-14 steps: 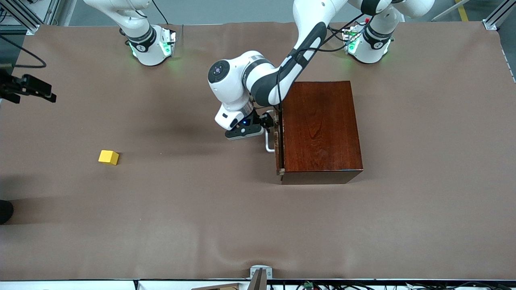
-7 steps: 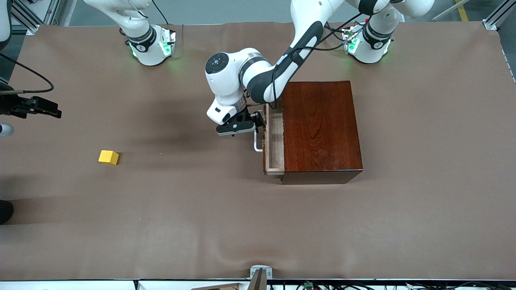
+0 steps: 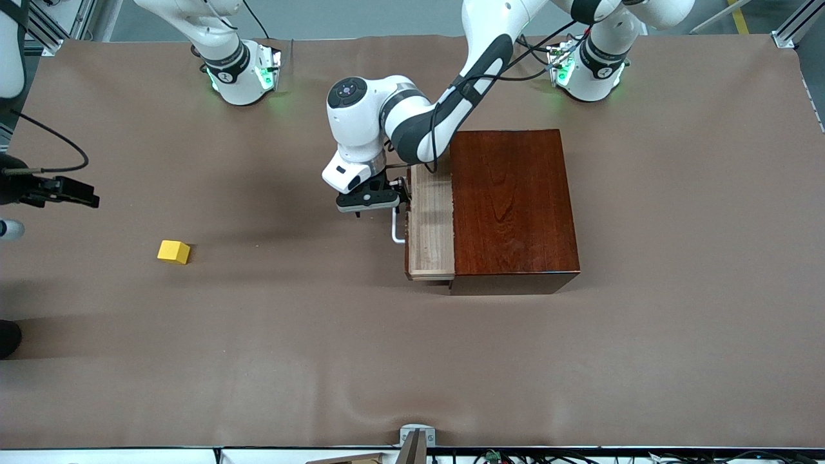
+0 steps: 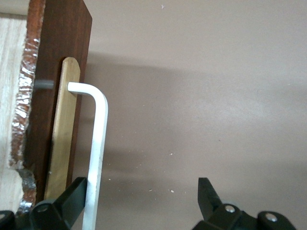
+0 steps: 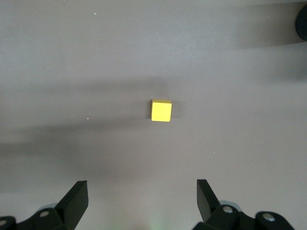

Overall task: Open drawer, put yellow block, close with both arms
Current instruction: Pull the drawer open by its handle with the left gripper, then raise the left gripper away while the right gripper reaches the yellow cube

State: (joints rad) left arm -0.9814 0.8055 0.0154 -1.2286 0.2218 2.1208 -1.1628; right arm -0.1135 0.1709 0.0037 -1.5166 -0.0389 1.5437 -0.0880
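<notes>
A robot lab or test bench, not a home. Tabletop (image 3: 677, 361) covered edge to edge in one plain brown sheet, wrinkled near the front camera. Two white robot arms bolted at the top edge, bases (image 3: 242, 77) (image 3: 590, 71) glowing green, loose black cables (image 3: 535, 61) trailing beside one. Aluminium frame rails (image 3: 796, 26) at the corners, grey floor with a yellow line (image 3: 740, 16), connectors and wiring (image 3: 490, 456) along the near edge.

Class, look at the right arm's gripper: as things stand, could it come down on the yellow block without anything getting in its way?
Probably yes. The right gripper is open and looks down on the yellow block, which sits alone on bare table. The left gripper is away at the drawer handle, so nothing seems to block the way.
</notes>
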